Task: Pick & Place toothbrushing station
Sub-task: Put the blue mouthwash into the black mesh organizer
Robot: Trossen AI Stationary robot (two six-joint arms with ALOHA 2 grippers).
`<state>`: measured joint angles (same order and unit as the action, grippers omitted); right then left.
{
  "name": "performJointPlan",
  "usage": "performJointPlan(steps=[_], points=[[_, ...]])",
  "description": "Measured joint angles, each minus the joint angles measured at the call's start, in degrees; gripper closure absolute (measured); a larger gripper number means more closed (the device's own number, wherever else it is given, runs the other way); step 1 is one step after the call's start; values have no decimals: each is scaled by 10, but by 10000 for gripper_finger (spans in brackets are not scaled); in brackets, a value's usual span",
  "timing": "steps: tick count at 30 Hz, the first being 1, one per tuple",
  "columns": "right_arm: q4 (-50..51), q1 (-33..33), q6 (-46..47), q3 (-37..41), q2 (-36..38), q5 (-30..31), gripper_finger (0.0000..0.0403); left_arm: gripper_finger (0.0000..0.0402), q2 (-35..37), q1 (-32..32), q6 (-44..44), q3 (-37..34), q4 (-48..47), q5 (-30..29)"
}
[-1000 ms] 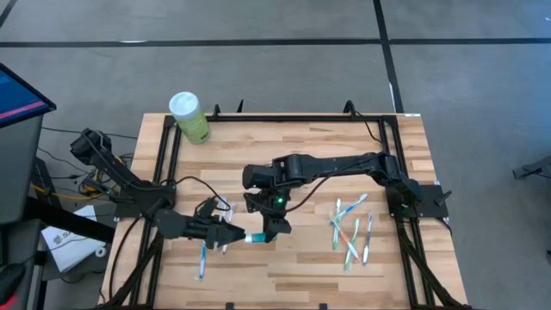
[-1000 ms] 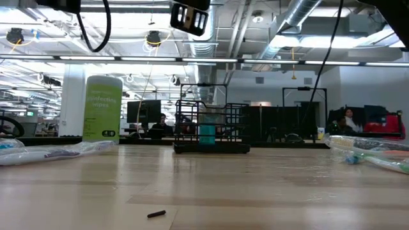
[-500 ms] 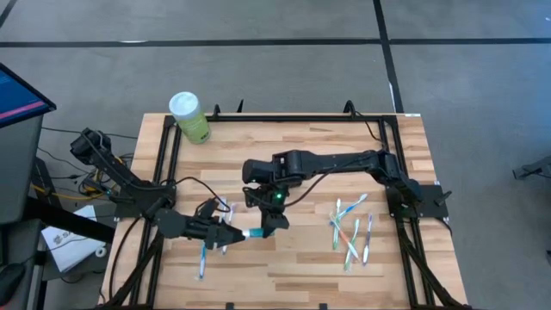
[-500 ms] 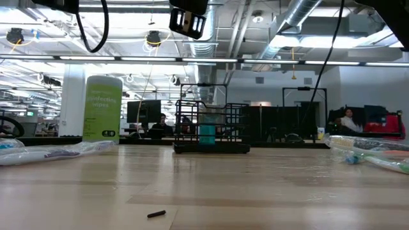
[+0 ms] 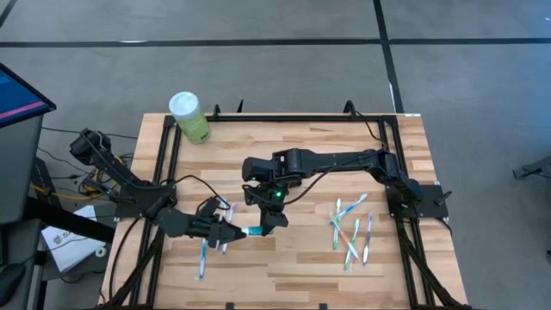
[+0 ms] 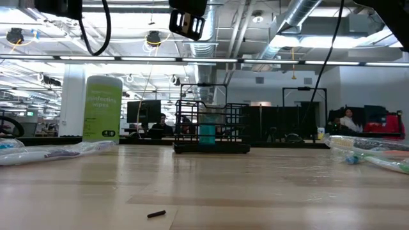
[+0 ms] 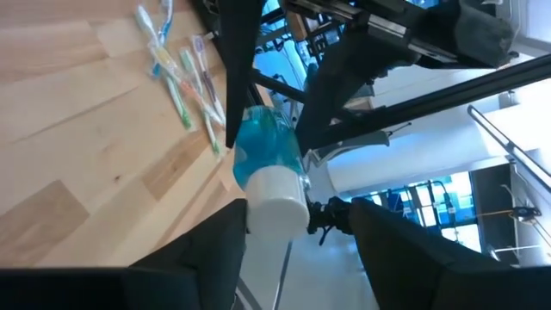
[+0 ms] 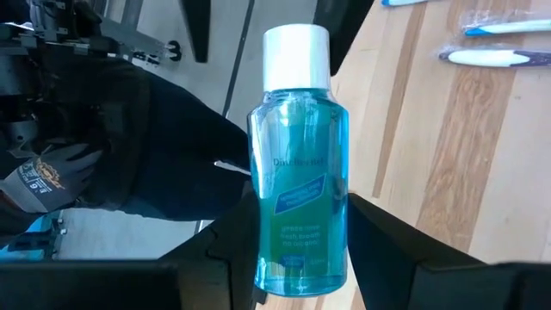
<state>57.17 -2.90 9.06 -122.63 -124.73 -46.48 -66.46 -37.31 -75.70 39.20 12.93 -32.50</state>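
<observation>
My right claw (image 5: pixel 266 226) is clamped part-open on the body of a blue mouthwash bottle (image 8: pixel 298 172), held lying level above the bench (image 5: pixel 301 258), its long axis running crosswise with the white cap (image 7: pixel 275 203) aimed at my left claw (image 5: pixel 232 233). The left claw's fingers (image 7: pixel 207 254) stand spread either side of that cap; I cannot tell whether they touch it. The toothbrushing station (image 6: pixel 211 119), a black wire caddy, stands upright mid-bench in the low view. Loose toothbrushes (image 5: pixel 351 231) lie toward the right side, and a green canister (image 5: pixel 189 116) stands at the far left corner.
</observation>
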Motion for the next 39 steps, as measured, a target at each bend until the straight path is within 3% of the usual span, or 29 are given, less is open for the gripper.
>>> performJointPlan(steps=[23, 34, 39], points=[[-8, 0, 6, 0, 0, 0, 257, 235, 0, 14, 4, 0, -1, 21], [-6, 0, 5, 0, 0, -2, 256, 315, 0, 14, 6, 0, -6, 39], [-6, 0, 5, 0, 0, -1, 252, 317, 0, 14, 7, 0, -6, 45]])
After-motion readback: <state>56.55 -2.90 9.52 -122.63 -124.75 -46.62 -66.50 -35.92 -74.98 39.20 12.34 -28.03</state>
